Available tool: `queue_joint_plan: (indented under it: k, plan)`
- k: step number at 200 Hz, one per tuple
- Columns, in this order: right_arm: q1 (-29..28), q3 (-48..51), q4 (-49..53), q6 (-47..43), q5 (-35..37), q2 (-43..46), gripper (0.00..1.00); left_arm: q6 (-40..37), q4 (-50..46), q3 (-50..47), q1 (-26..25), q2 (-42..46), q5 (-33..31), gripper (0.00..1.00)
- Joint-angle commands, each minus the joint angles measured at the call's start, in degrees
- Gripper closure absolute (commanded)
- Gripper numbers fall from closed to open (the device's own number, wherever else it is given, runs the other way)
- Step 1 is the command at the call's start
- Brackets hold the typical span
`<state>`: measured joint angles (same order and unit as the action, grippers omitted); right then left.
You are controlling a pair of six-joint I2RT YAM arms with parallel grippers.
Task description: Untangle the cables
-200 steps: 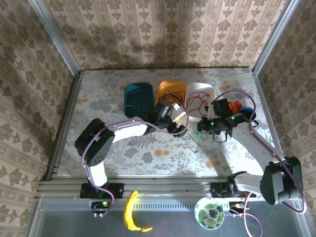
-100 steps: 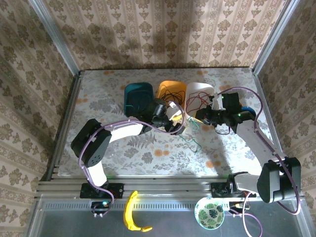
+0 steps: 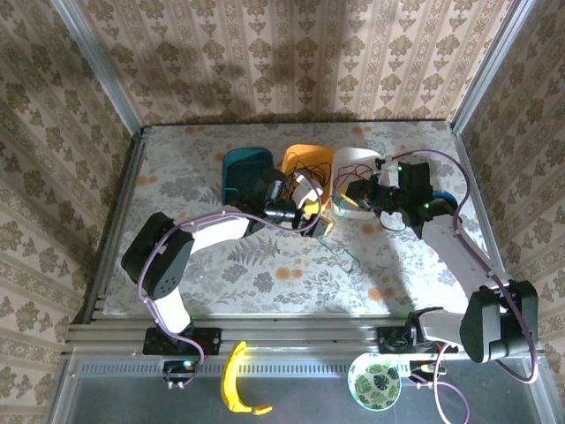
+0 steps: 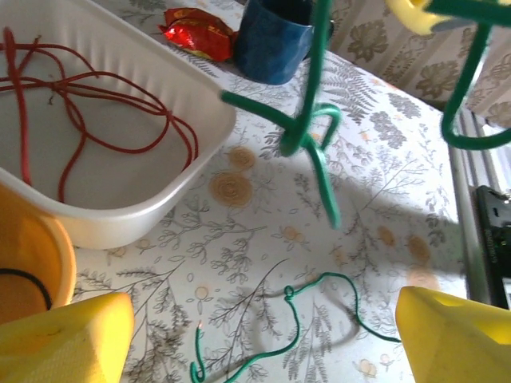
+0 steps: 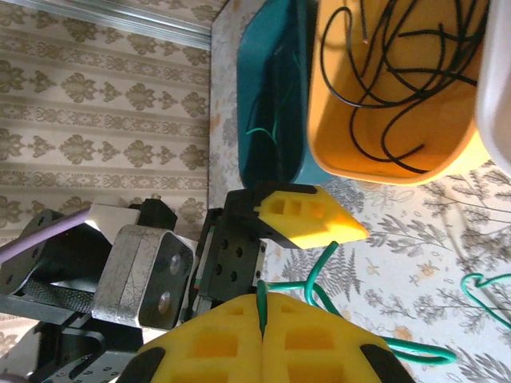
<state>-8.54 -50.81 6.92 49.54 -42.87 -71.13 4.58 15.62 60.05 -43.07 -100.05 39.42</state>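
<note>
**Right hand pinching a green cable, left hand open beside it**

My two arms reach over a floral-patterned surface [image 3: 256, 274] toward a row of three bins near its middle. My right hand [image 5: 262, 319] is closed tight. Its two yellow pads [image 5: 215, 351] press together, and a green cable [image 4: 306, 132] runs out of the seam between them. That cable hangs in the air in thick bends with a knot-like kink, above the surface and just in front of my left hand [image 4: 255, 343].

My left hand is spread wide. One yellow pad sits at each lower corner of its wrist view, with nothing between them, so it grips nothing. From my right wrist, one of those pads shows just beyond my closed right hand, and the green cable passes close by it.

Under the hanging cable, a green strand [image 4: 290, 294] lies loose on the surface in a wavy line with a small loop. I cannot tell whether it joins the cable I hold.

Seen from above, the bins stand side by side, teal on the left, orange in the middle and white on the right. My hands meet just in front of the orange and white ones.
- **White bin** [image 4: 152, 203]: holds a red cable [image 4: 21, 120] in loose loops.
- **Orange bin** [image 5: 343, 152]: holds black cables [image 5: 399, 72] in a tangle.
- **Teal bin** [image 5: 275, 76]: has a thin green wire [image 5: 259, 132] inside.

Past the white bin, a blue cup [image 4: 275, 44] and a red wrapper [image 4: 198, 32] sit near each other on the surface.
</note>
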Motion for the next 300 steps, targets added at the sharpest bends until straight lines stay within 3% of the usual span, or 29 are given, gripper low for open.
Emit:
queue_joint_plan:
  k: [1,21,35,40,67,76,117,159,171,206,237,266,278,300]
  plan:
    - [-1.1,1.3,-4.2,2.8,-0.6,-0.4,1.00,3.2,4.5,2.9,0.1,-1.6,2.0,0.17]
    - [-1.6,1.7,-5.2,3.6,-0.5,-0.6,1.00,4.2,5.8,3.8,0.1,-2.4,1.7,0.20]
    - [-1.7,1.8,-6.0,4.2,-0.4,-0.7,1.00,4.4,6.3,4.1,0.2,-2.5,0.8,0.29]
    - [-1.8,1.9,-6.2,4.4,-0.4,-0.7,1.00,4.3,6.4,4.2,0.2,-2.6,0.5,0.35]
    - [-1.8,1.7,-6.3,4.6,-0.1,-0.4,1.00,4.7,5.7,4.3,0.7,-2.9,-0.1,0.90]
    - [-1.8,1.7,-6.1,4.7,0.6,-0.1,1.00,4.9,5.6,4.1,0.7,-2.8,-0.4,1.00]
    - [-0.1,3.0,-3.3,5.5,8.5,2.1,1.00,8.7,11.1,-1.3,2.1,0.2,-2.2,1.00]
    - [7.9,10.4,-3.8,11.9,17.1,8.1,1.00,9.3,12.7,-7.6,5.0,6.0,1.7,1.00]
    - [9.8,11.6,-3.2,12.6,17.8,9.0,1.00,9.4,12.1,-9.0,5.9,7.8,2.9,1.00]
    - [11.9,11.4,1.3,9.5,19.3,10.6,1.00,11.9,13.5,-12.9,10.7,11.7,-1.9,1.00]
    - [11.6,10.5,1.6,8.2,17.9,9.8,1.00,15.5,15.3,-13.3,15.5,12.7,-6.6,1.00]
    - [8.8,6.6,5.1,2.9,18.0,8.1,0.99,20.4,21.2,-13.8,19.6,12.0,-5.6,1.00]
    - [7.2,4.9,6.5,0.8,18.6,7.4,0.93,22.8,23.7,-14.1,20.9,11.4,-5.7,1.00]
    - [5.1,2.5,8.7,-1.5,20.9,6.8,0.59,28.1,27.9,-15.9,23.1,11.1,-10.4,1.00]
